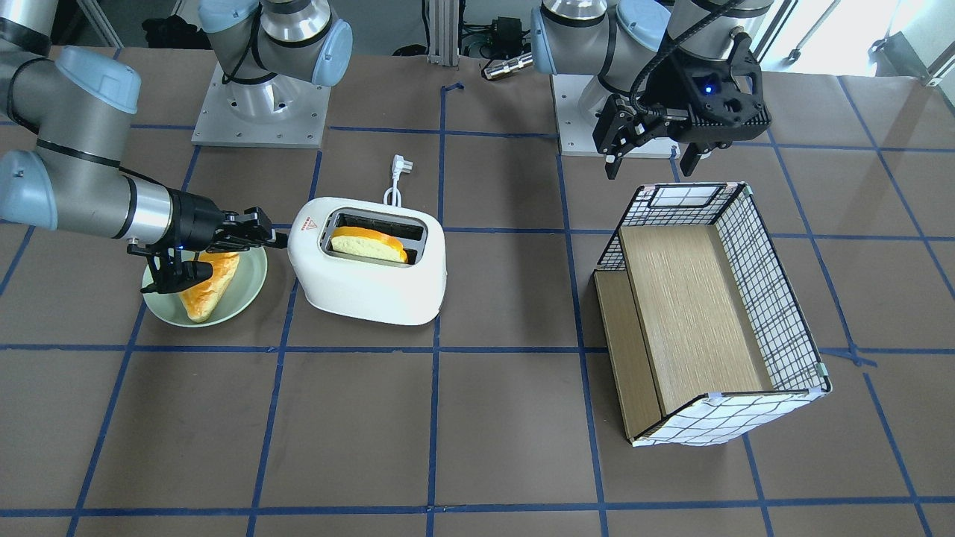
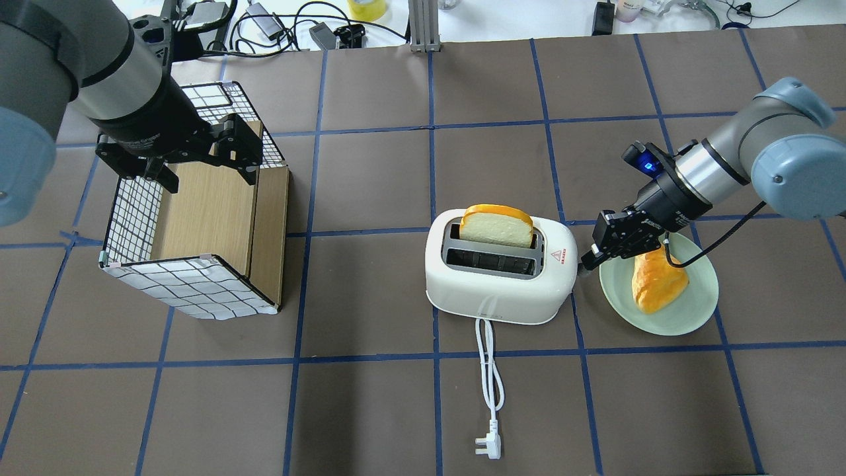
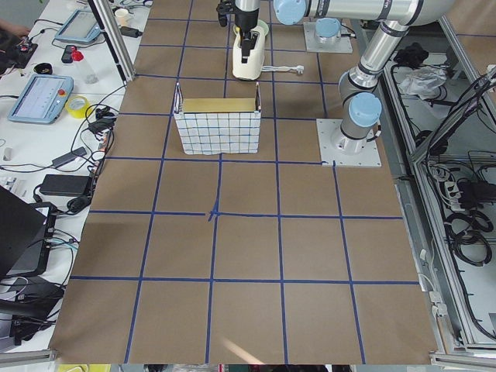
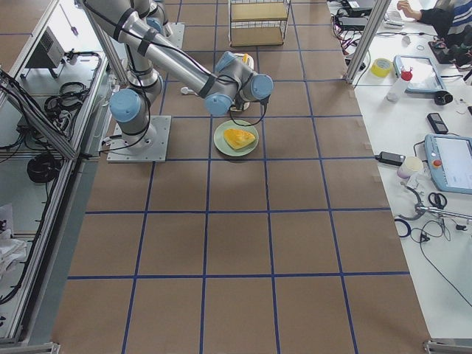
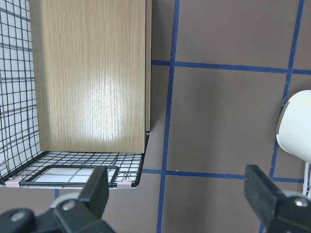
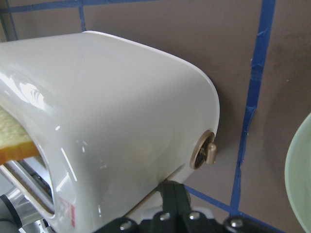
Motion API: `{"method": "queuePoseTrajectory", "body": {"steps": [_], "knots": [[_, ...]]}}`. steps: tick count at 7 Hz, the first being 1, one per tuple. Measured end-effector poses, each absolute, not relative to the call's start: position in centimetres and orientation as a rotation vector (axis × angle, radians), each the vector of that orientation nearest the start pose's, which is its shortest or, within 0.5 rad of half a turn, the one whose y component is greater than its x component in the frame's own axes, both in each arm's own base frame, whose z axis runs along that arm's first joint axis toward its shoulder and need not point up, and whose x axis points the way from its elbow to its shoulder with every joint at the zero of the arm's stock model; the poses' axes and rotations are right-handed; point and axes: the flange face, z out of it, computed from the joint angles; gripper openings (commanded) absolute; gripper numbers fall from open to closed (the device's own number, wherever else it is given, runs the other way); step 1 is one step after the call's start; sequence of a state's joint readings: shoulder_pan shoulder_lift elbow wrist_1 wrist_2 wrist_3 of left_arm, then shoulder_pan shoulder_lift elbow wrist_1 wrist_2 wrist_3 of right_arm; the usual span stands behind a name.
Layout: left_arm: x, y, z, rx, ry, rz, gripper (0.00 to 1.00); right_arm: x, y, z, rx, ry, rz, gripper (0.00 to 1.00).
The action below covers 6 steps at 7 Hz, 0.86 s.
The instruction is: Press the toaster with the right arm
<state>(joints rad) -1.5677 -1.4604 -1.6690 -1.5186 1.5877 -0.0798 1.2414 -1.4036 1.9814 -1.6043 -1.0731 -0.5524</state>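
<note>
The white toaster (image 2: 496, 291) stands mid-table with a bread slice (image 2: 496, 225) upright in one slot; it also shows in the front view (image 1: 373, 283). My right gripper (image 2: 587, 259) is shut and empty, with its tip against the toaster's end face. In the right wrist view the shut fingertips (image 6: 175, 193) sit at the rounded end of the toaster (image 6: 121, 111), just below the brass-coloured knob (image 6: 206, 151). In the front view the right gripper (image 1: 277, 239) meets the toaster's end near the red triangle. My left gripper (image 2: 205, 168) is open and empty above the checked box.
A pale green plate (image 2: 694, 311) with a bread piece (image 2: 657, 284) lies right under my right wrist. The toaster's white cord and plug (image 2: 488, 448) trail toward the robot. The checked wire-and-wood box (image 2: 198, 218) stands on the left side, under the left gripper (image 5: 180, 194).
</note>
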Motion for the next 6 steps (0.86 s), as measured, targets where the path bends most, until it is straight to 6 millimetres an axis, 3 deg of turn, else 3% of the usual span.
{"method": "queuePoseTrajectory", "body": {"steps": [4, 6], "knots": [[-13.0, -45.2, 49.7, -0.13, 3.123, -0.102, 1.0, 3.0, -47.2, 23.3, -0.103, 2.462, 0.334, 0.0], [-13.0, -45.2, 49.7, -0.13, 3.123, -0.102, 1.0, 2.7, -47.9, 25.6, 0.005, 2.515, 0.332, 0.0]]}}
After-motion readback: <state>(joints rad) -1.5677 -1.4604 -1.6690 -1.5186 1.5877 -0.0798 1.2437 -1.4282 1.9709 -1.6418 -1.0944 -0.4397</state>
